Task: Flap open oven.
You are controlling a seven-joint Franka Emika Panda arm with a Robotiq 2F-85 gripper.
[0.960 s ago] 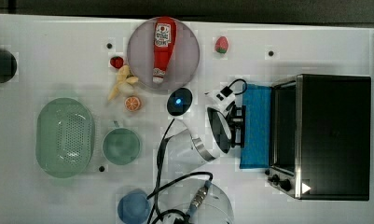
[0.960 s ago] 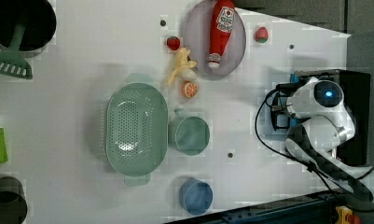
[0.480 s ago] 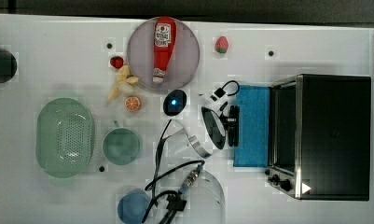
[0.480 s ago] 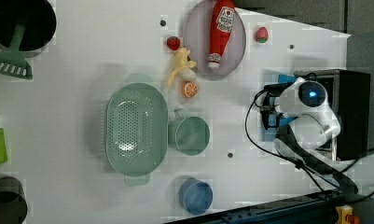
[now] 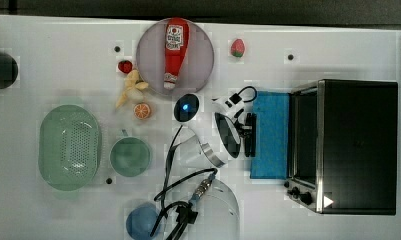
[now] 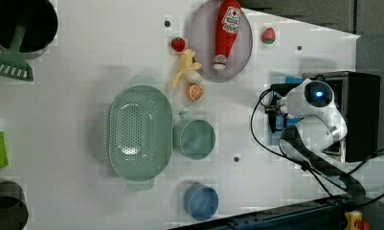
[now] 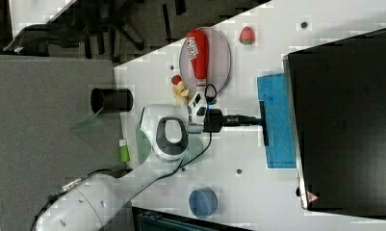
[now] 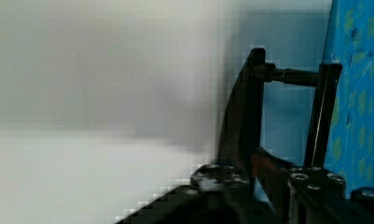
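At the top view's right, the oven point(image 5: 355, 145) has its blue glass door point(image 5: 270, 134) swung further down, nearly flat; gripper point(image 5: 249, 134) fingers, narrowly closed, hold the door handle point(image 7: 263, 122). Opening almost complete.

A black oven point(image 5: 357, 145) with a blue door point(image 5: 271, 134) (silver-framed), red ketchup bottle point(image 5: 174, 48), green perforated colander point(image 5: 69, 147).

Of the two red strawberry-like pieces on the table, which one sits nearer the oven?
The strawberry on the top view's right of the plate, toward the oven. The other strawberry lies on the plate's far side, beside the banana.
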